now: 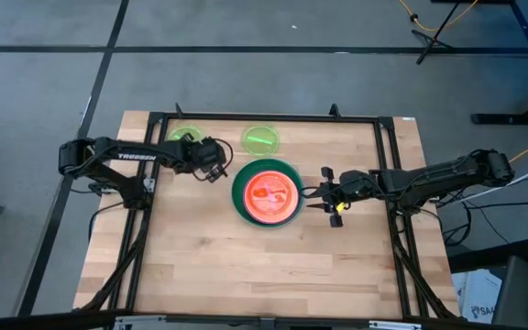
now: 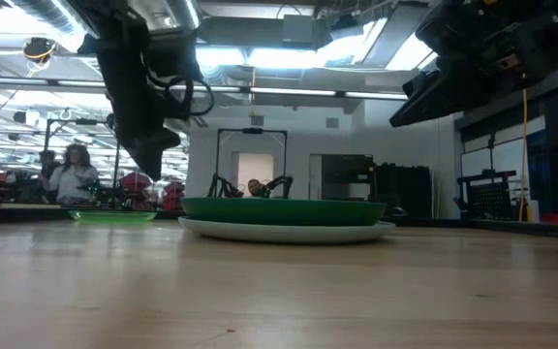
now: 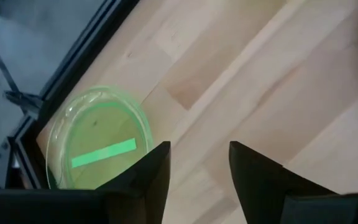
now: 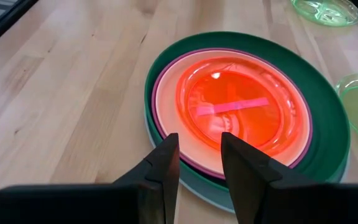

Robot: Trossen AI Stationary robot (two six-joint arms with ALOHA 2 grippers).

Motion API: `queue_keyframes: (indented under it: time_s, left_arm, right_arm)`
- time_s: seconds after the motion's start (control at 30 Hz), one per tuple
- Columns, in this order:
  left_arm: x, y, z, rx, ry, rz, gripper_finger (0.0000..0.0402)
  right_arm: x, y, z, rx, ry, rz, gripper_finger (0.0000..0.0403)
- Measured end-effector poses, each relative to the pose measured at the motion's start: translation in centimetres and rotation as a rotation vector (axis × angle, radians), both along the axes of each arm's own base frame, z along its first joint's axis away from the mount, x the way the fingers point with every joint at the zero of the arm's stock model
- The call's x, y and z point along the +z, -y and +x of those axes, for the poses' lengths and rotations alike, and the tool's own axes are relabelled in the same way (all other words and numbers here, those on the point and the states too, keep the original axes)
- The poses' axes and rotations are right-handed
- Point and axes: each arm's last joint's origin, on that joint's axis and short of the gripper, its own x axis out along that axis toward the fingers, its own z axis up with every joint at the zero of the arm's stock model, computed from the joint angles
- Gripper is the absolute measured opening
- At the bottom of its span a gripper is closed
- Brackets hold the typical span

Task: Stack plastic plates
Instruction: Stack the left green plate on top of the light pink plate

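Note:
A stack of plates point(image 1: 266, 192) sits mid-table: a light blue plate at the bottom, then dark green point(image 4: 328, 143), magenta, peach and a small orange-red one point(image 4: 241, 106) on top. Two translucent lime green plates point(image 1: 261, 139) point(image 1: 184, 136) lie flat near the far edge. My left gripper point(image 1: 216, 170) is open, between the lime plates and the stack, with one lime plate point(image 3: 98, 146) in its wrist view. My right gripper point(image 4: 199, 162) is open at the stack's right rim, fingers pointing at it point(image 1: 313, 194).
A black metal frame point(image 1: 264, 117) runs along the table's far edge and down both sides. Bare wood point(image 1: 264, 266) stretches from the stack to the near edge. In the low view, people sit in the room beyond the table point(image 2: 71, 174).

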Motion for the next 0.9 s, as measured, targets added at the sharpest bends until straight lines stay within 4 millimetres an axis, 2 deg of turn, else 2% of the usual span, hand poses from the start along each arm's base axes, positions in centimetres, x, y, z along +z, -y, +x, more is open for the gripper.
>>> queue_keyframes:
  time_s: [0.13, 0.4, 0.9]
  left_arm:
    - [-0.4, -1.0, -0.6, 0.042, -0.004, -0.021, 0.0157]
    - [-2.9, -2.2, -2.9, 0.112, -0.05, -0.125, 0.0156]
    - [-5.0, -4.3, -4.8, 0.168, -0.005, -0.102, 0.0156]
  right_arm:
    - [0.0, 0.0, 0.0, 0.0, 0.0, 0.0, 0.011]
    - [0.0, 0.0, 0.0, 0.0, 0.004, 0.0, 0.011]
    - [0.1, 0.0, 0.1, -0.005, 0.016, -0.005, 0.011]
